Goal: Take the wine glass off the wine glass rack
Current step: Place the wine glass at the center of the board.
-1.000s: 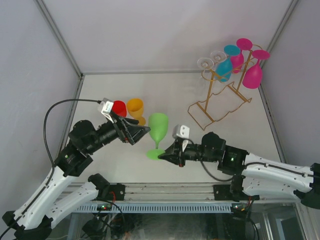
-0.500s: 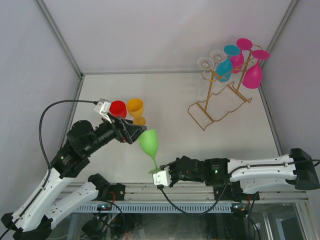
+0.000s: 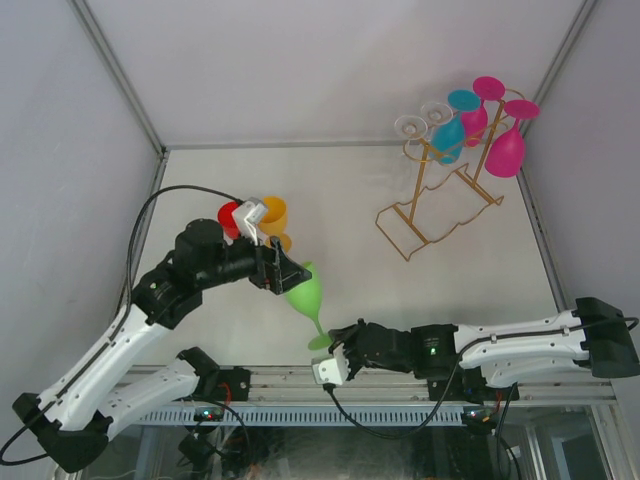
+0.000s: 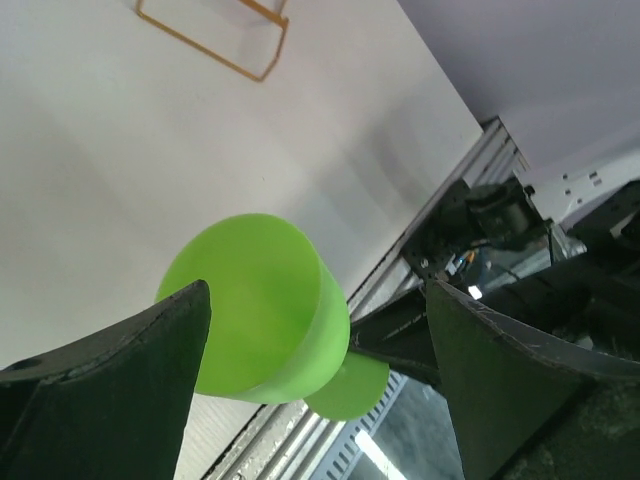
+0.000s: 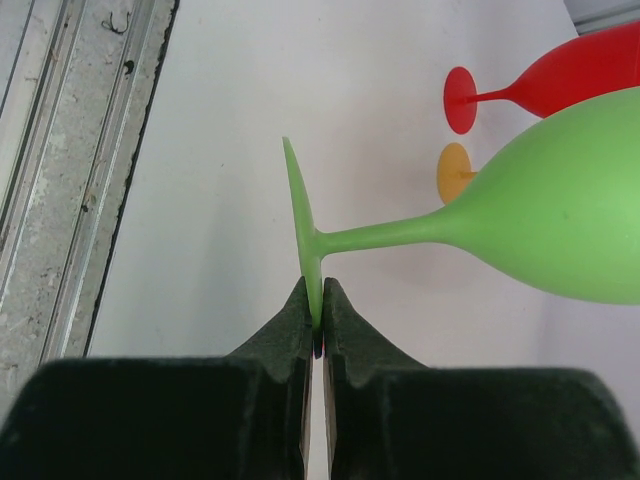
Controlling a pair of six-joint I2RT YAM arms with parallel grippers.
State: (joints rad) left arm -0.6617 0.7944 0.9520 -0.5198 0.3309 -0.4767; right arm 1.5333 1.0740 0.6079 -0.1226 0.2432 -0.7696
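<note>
A green wine glass (image 3: 306, 296) is held tilted above the table near the front. My right gripper (image 5: 314, 305) is shut on the rim of its foot (image 5: 303, 235); in the top view that gripper (image 3: 340, 343) is at the front middle. My left gripper (image 3: 288, 272) is open, its fingers (image 4: 120, 370) on either side of the glass's bowl (image 4: 262, 305), not squeezing it. The gold wire rack (image 3: 440, 205) stands at the back right with clear, teal and pink glasses (image 3: 507, 148) hanging on it.
A red glass (image 3: 232, 215) and an orange glass (image 3: 271, 216) stand on the table behind my left gripper. The enclosure walls close in left, right and back. The aluminium rail (image 3: 330, 378) runs along the front edge.
My right gripper lowered the green glass and tilted it. My left arm moved down and turned a little, so its open fingers now flank the bowl.
</note>
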